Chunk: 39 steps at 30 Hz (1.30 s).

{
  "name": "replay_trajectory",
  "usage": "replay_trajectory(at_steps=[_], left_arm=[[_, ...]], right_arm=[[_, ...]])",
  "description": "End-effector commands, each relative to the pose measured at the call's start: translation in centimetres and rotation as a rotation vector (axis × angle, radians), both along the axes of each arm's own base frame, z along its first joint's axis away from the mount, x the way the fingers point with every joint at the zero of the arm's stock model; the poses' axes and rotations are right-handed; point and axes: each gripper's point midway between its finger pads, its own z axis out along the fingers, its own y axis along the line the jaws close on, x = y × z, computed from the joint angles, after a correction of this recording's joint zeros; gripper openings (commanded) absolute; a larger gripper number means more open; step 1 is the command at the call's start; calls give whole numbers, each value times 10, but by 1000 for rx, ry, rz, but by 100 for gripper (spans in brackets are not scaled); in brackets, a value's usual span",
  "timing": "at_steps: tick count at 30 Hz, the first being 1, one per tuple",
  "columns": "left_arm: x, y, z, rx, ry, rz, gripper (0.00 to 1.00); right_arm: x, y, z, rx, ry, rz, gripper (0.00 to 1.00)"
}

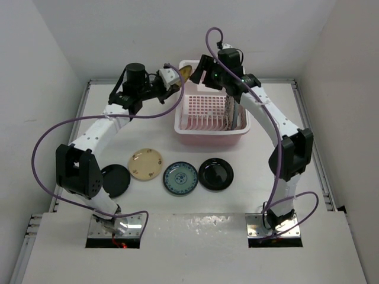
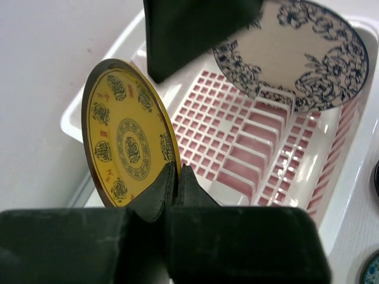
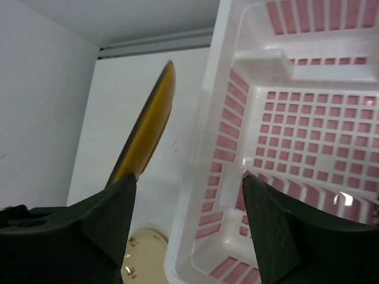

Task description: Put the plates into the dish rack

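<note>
My left gripper [image 1: 173, 77] is shut on the rim of the yellow patterned plate [image 1: 185, 73] and holds it on edge above the back left corner of the pink-and-white dish rack [image 1: 201, 133]. In the left wrist view the yellow plate [image 2: 127, 142] sits between my fingertips [image 2: 167, 180], over the rack [image 2: 237, 136]. A white plate with dark pattern [image 2: 296, 53] stands in the rack [image 1: 228, 112]. My right gripper [image 1: 204, 68] is open and empty [image 3: 189, 180], next to the yellow plate's edge [image 3: 151, 121], in the air above the rack.
On the table in front of the rack lie a black plate [image 1: 114, 179], a cream plate [image 1: 145, 164], a blue-green patterned plate [image 1: 180, 177] and a second black plate [image 1: 215, 173]. White walls enclose the table. The cream plate shows in the right wrist view [image 3: 145, 251].
</note>
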Motion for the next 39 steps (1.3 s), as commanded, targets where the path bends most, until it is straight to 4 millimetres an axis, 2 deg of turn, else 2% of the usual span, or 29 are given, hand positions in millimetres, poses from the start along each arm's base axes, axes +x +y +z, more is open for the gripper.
replay_trajectory(at_steps=[1, 4, 5, 6, 9, 10, 12, 13, 14, 15, 16, 17, 18, 21, 22, 24, 25, 27, 28, 29, 30, 31, 32, 34, 35, 36, 37, 38, 39], left_arm=[[1, -3, 2, 34, -67, -4, 0], [2, -3, 2, 45, -82, -8, 0], [2, -3, 2, 50, -89, -9, 0], [2, -3, 2, 50, -90, -9, 0], [0, -5, 3, 51, -97, -32, 0], [-3, -9, -1, 53, -89, -42, 0], [-8, -11, 3, 45, -97, -60, 0], [-8, -11, 3, 45, -96, -61, 0], [-8, -12, 5, 40, -105, -69, 0], [-8, -12, 5, 40, -105, -69, 0], [-8, -12, 5, 40, -105, -69, 0], [-8, -12, 5, 40, -105, -69, 0], [-7, -13, 8, 36, -115, -69, 0], [-8, -14, 8, 34, -115, -78, 0], [-8, -14, 8, 34, -115, -78, 0], [-10, -15, 4, 34, -106, -88, 0], [-10, -15, 4, 34, -105, -88, 0], [-10, -15, 6, 31, -114, -88, 2], [-10, -15, 6, 24, -103, -86, 4], [-7, -12, -4, 30, -84, -77, 4], [-7, -12, -4, 23, -74, -75, 7], [-6, -8, -4, 15, -61, -63, 11], [-6, -8, -4, 10, -52, -60, 32], [-3, -2, -4, -32, -2, -29, 58], [3, 7, 0, -57, 10, 8, 75], [7, 14, 2, -85, 32, 43, 80], [10, 20, 7, -153, 81, 77, 84], [22, 42, 9, -186, 105, 160, 86], [31, 53, 10, -221, 131, 207, 87]], right_arm=[[-10, -32, 67, -25, -166, -118, 71], [-12, -33, 74, -4, -174, -128, 71], [-13, -27, 75, 11, -172, -106, 71], [-9, -22, 65, 10, -150, -98, 71], [-5, -7, 61, 48, -105, -77, 72], [2, 0, 40, 52, -57, -78, 72], [3, 10, 32, 71, -23, -59, 72], [12, 11, 4, 47, 29, -67, 72], [14, 15, 16, 66, 9, -65, 72], [14, 19, 14, 80, 26, -39, 71], [15, 28, -8, 66, 73, -13, 69], [17, 31, -2, 77, 68, -10, 67], [19, 31, 4, 83, 62, -9, 60], [17, 36, -5, 89, 75, 16, 45], [20, 38, 0, 110, 38, 22, 31], [19, 38, 1, 109, 29, 25, 16], [19, 37, 4, 101, 15, 26, 3], [20, 31, 4, 67, -4, 12, 0], [17, 28, 14, 67, -23, 6, 0], [18, 26, 15, 57, -32, -8, 0], [21, 18, 11, 27, -44, -24, 0], [21, 15, 17, 17, -70, -42, 0], [19, 12, 23, 3, -89, -52, 0], [24, -3, 33, -74, -148, -103, 0], [22, -5, 41, -120, -186, -95, 0], [21, -9, 44, -183, -209, -89, 0], [25, -26, 53, -244, -237, -164, 0], [22, -31, 58, -309, -261, -168, 0], [22, -45, 59, -378, -267, -213, 0]])
